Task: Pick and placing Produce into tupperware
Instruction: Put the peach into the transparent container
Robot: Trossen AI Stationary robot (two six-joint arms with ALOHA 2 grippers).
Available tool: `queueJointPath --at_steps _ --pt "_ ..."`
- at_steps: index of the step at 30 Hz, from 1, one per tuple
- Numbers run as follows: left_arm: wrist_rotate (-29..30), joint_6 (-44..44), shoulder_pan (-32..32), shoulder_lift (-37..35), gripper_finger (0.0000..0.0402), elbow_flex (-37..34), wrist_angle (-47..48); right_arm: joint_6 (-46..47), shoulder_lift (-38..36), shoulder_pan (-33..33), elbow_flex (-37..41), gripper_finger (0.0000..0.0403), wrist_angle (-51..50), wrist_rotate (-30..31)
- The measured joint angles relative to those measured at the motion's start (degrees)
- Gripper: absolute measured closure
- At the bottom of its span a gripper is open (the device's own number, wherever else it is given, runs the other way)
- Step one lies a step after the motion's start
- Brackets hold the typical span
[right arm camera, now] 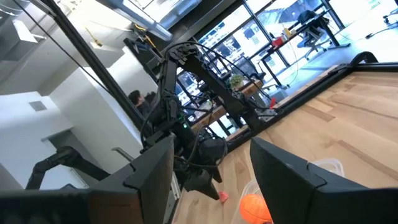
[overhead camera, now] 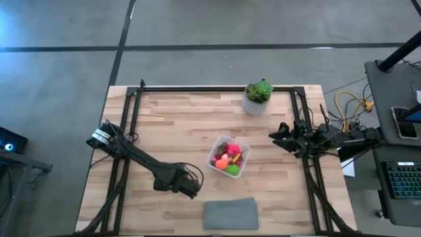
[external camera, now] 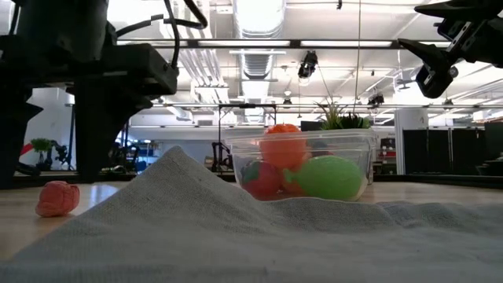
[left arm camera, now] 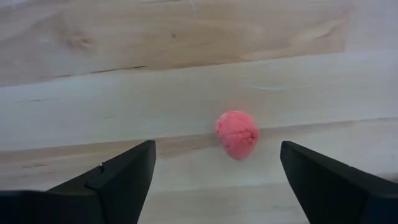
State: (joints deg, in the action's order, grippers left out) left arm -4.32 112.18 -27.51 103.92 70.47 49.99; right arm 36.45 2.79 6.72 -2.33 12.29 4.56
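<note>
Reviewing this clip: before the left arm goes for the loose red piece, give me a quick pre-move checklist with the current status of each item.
1. left gripper open: ok, fingers spread wide.
2. red piece lined up between the fingers: ok, it lies ahead of them, slightly off centre, not yet touched.
3. Wood around the piece free of other items: ok in the left wrist view.
4. tupperware upright and open-topped: ok, already holding produce.
5. right gripper out of the way: ok, raised at the table's right side, holding nothing.
6. grey cloth clear of the tub: ok.
</note>
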Motion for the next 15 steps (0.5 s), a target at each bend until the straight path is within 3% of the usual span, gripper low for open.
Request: queueJointPath --at_steps 15 --pt "0.0 -0.04 0.0 1.38 0.0138 -0.12 -1.88 0.0 0.0 0.0 0.0 0.0197 0.0 0.0"
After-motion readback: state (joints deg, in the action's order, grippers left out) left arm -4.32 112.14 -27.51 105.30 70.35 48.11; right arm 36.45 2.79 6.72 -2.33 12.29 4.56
